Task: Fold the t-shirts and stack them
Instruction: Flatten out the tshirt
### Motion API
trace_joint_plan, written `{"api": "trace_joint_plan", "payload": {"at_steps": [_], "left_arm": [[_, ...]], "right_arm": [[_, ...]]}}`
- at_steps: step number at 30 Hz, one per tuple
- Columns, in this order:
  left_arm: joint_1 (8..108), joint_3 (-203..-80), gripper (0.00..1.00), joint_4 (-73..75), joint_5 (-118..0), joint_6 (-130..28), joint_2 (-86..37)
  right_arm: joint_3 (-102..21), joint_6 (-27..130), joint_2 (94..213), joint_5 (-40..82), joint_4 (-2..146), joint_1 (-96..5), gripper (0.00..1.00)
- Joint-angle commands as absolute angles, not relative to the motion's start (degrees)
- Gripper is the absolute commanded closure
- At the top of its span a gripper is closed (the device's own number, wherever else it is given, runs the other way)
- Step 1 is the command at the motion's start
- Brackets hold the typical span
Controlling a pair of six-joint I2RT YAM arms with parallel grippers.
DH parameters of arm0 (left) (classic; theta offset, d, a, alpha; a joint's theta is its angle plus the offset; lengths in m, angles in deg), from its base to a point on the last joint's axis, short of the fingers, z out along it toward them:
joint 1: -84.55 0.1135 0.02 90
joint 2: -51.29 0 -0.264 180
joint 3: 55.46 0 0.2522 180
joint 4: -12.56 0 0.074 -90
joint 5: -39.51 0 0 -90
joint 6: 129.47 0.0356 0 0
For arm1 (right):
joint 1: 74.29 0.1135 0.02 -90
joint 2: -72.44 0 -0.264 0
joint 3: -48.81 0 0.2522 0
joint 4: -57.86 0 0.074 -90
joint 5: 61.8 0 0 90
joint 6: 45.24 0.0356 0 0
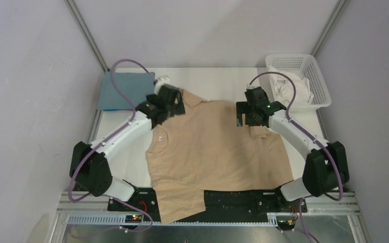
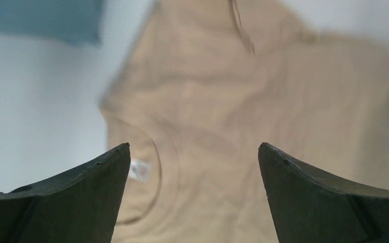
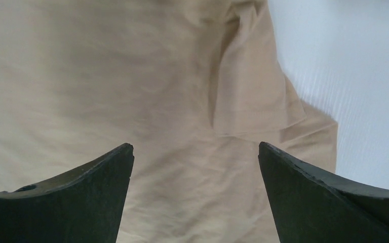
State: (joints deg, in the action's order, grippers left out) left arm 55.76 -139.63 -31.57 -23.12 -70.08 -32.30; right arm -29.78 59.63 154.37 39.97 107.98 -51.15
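now | tan t-shirt [image 1: 218, 147] lies spread on the white table [image 1: 218, 78] | teal t-shirt [image 1: 124, 91] folded at far left | left gripper [image 2: 194, 152] fingers apart, over tan cloth | right gripper [image 3: 196, 152] fingers apart too

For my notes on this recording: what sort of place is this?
Probably a robot test cell in a lab: plain walls on metal rails enclose a white table, and two robot arms are bolted at its near edge.

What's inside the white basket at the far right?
The basket holds crumpled white fabric. Anything beneath that fabric is covered and cannot be seen.
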Motion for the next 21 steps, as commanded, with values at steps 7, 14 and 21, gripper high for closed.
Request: {"api": "trace_joint_plan", "payload": {"at_steps": [7,14,21], "left_arm": [[50.01,-121.2,0.0,-23.04,-34.29,-81.49,-36.51],[51.53,-110.3,0.0,-22.48,-29.94,-84.79,-34.12],[56.16,-101.84,0.0,-22.57,-29.27,-86.16,-29.16]], "right_arm": [[-29.02,56.56,165.49,50.21,105.36,-51.53,0.05],[-31.07,55.19,172.79,58.0,105.86,-53.54,0.04],[-38.22,56.15,178.03,74.5,108.26,-57.97,0.01]]}}
